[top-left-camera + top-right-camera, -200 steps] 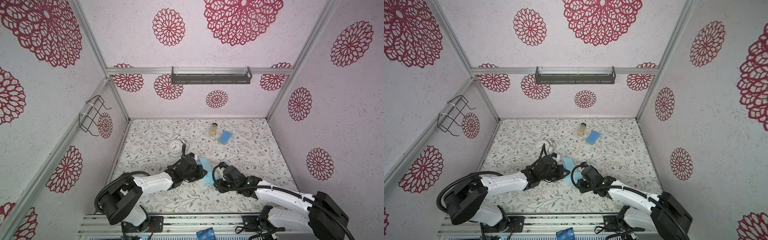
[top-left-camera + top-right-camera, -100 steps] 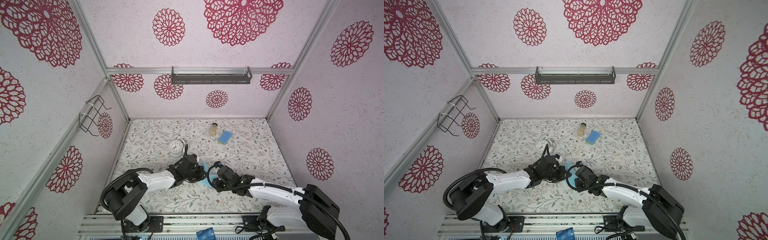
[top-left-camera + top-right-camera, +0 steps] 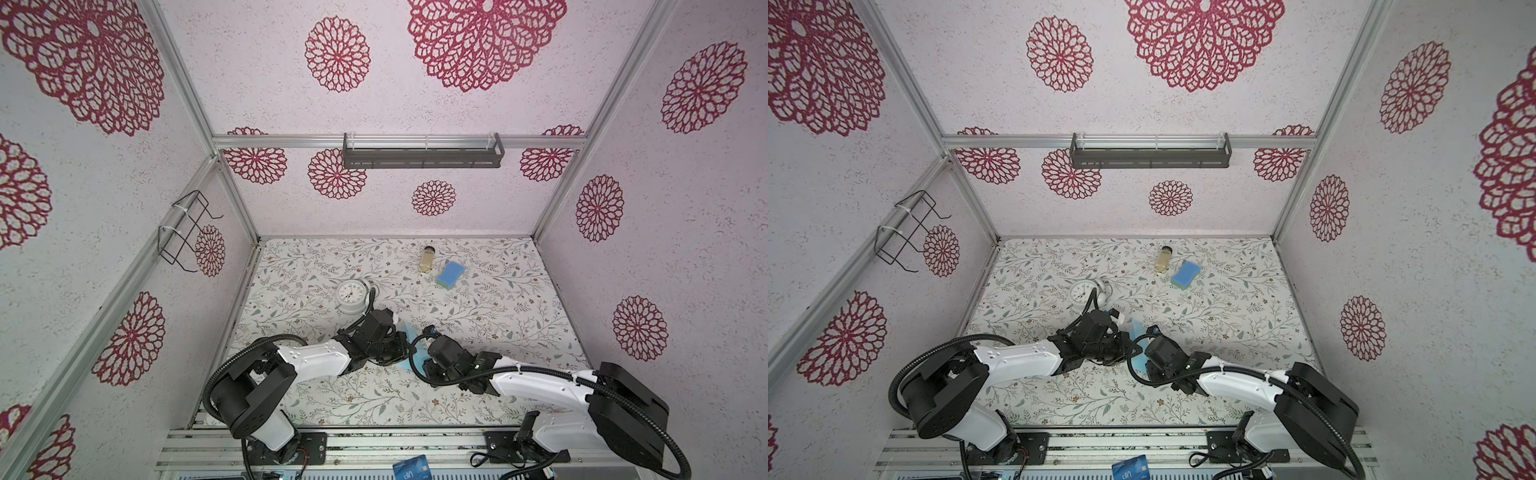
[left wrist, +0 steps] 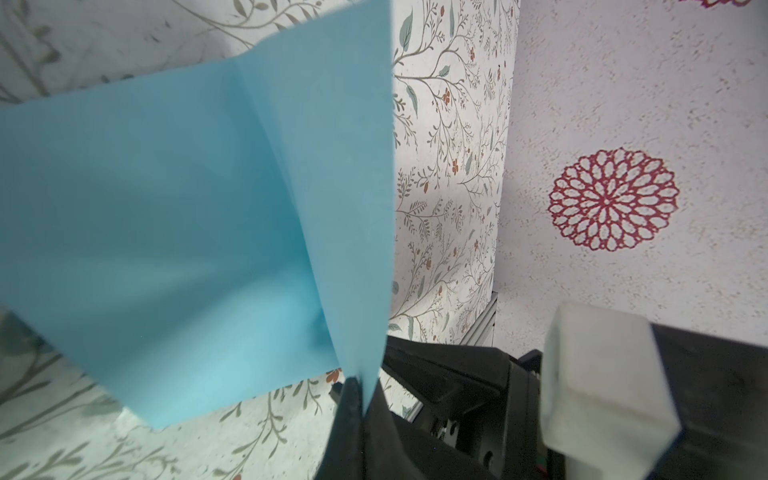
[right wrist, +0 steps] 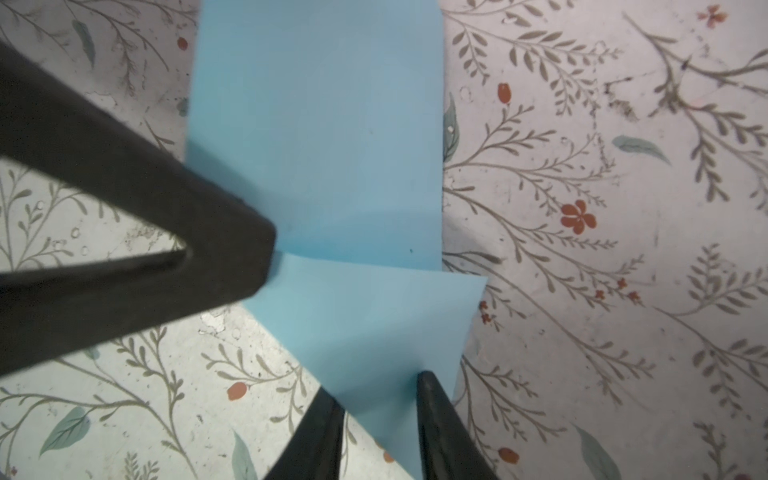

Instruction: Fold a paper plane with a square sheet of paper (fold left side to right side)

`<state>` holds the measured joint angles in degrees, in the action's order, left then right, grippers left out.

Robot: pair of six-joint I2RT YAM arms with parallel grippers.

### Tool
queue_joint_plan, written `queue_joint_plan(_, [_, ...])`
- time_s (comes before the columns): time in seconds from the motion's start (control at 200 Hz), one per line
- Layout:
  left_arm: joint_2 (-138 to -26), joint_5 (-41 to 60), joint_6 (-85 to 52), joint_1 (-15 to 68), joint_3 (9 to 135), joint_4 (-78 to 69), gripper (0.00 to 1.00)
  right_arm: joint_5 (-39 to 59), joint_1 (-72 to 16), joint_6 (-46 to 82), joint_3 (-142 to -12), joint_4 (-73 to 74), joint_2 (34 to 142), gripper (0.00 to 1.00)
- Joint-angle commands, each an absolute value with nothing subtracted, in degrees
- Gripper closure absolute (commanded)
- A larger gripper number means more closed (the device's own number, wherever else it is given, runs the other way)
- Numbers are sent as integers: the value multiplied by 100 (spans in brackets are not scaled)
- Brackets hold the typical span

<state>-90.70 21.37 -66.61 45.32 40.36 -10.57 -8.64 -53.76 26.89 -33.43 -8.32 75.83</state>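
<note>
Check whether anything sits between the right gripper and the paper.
Nothing visible does. In the right wrist view the right gripper has a corner of the paper between its open jaws, not yet pinched. The left gripper is shut on the paper elsewhere, clear of that gap.

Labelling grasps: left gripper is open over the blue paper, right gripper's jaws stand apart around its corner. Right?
No: the left gripper is shut on the square sheet of paper, pinching its edge, as the left wrist view shows. The right gripper does have its jaws apart around a corner.
</note>
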Motion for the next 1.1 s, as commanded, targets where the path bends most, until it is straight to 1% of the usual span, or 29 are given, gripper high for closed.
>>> queue_joint_plan(0.0, [-9114, 2241, -6667, 4485, 4151, -1055, 100, -1102, -5432, 2645, -3463, -738, 7618, 71])
queue_joint_plan(0.12, [-9123, 2250, -6668, 4474, 4148, -1055, 100, -1145, -5460, 2669, -3445, -704, 7645, 79])
queue_joint_plan(0.27, [-9123, 2250, -6670, 4436, 4149, -1042, 100, -1139, -5459, 2670, -3417, -675, 7680, 95])
queue_joint_plan(0.385, [-9060, 2186, -6646, 4347, 4140, -991, 77, -1039, -5460, 2723, -3398, -638, 7682, 100])
queue_joint_plan(0.435, [-8999, 2138, -6626, 4274, 4140, -935, 68, -963, -5459, 2778, -3397, -616, 7679, 100])
queue_joint_plan(0.51, [-8869, 2073, -6553, 4161, 4161, -819, 58, -800, -5460, 2866, -3408, -607, 7710, 100])
queue_joint_plan(0.575, [-8738, 1990, -6455, 4065, 4192, -629, 51, -655, -5456, 2978, -3442, -604, 7766, 100])
queue_joint_plan(0.66, [-8567, 1916, -6352, 3945, 4180, -430, 49, -421, -5446, 3117, -3529, -624, 7881, 100])
queue_joint_plan(0.781, [-8347, 1810, -6249, 3867, 4091, -202, 50, -90, -5419, 3343, -3701, -724, 8095, 100])
queue_joint_plan(0.866, [-8208, 1716, -6224, 3851, 3980, -116, 53, 84, -5371, 3524, -3818, -806, 8232, 100])
queue_joint_plan(0.946, [-8084, 1626, -6263, 3850, 3822, -115, 58, 246, -5306, 3683, -3896, -873, 8330, 100])
queue_joint_plan(1.006, [-8010, 1590, -6308, 3850, 3686, -157, 68, 368, -5239, 3803, -3917, -890, 8383, 100])
queue_joint_plan(1.091, [-7948, 1581, -6368, 3864, 3535, -247, 89, 539, -5117, 3962, -3885, -858, 8420, 100])
